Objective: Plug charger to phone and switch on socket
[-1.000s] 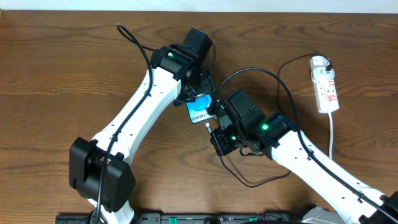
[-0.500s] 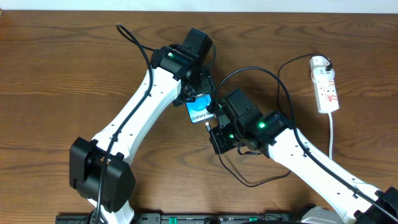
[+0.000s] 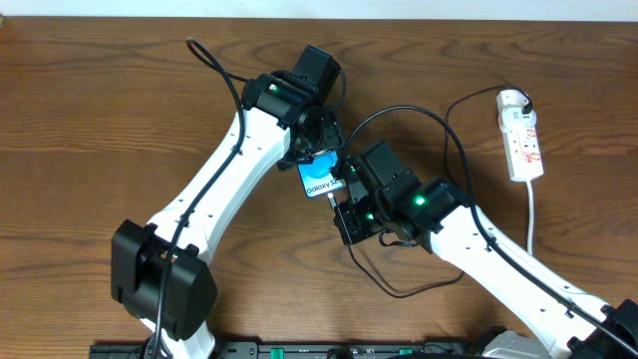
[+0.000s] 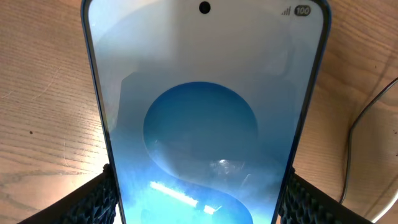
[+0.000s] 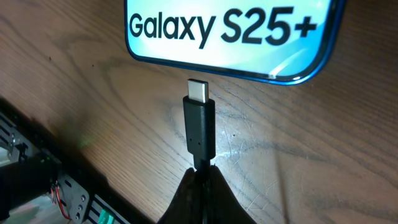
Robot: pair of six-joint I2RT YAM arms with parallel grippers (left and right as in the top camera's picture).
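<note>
The phone [image 3: 321, 179], blue-and-cyan screen with "Galaxy S25+" text, is held above the wooden table in my left gripper. My left gripper [image 3: 317, 152] is shut on the phone's upper sides; its screen fills the left wrist view [image 4: 205, 124]. My right gripper [image 3: 344, 204] is shut on the charger [image 5: 199, 127], a black cable with a small USB-C plug. In the right wrist view the plug tip points at the phone's bottom edge [image 5: 230, 37], a small gap apart. The black cable [image 3: 419, 120] loops to the socket [image 3: 520, 135], a white power strip at the far right.
The socket's white cord [image 3: 532, 214] runs down toward the front right. Slack black cable [image 3: 399, 289] curls under my right arm. Another black cable [image 3: 214, 65] trails behind my left arm. The table's front edge carries a black rail [image 3: 299, 349].
My right gripper has crept slightly left and up with the plug toward the phone's bottom edge. The left arm and phone have not moved.
</note>
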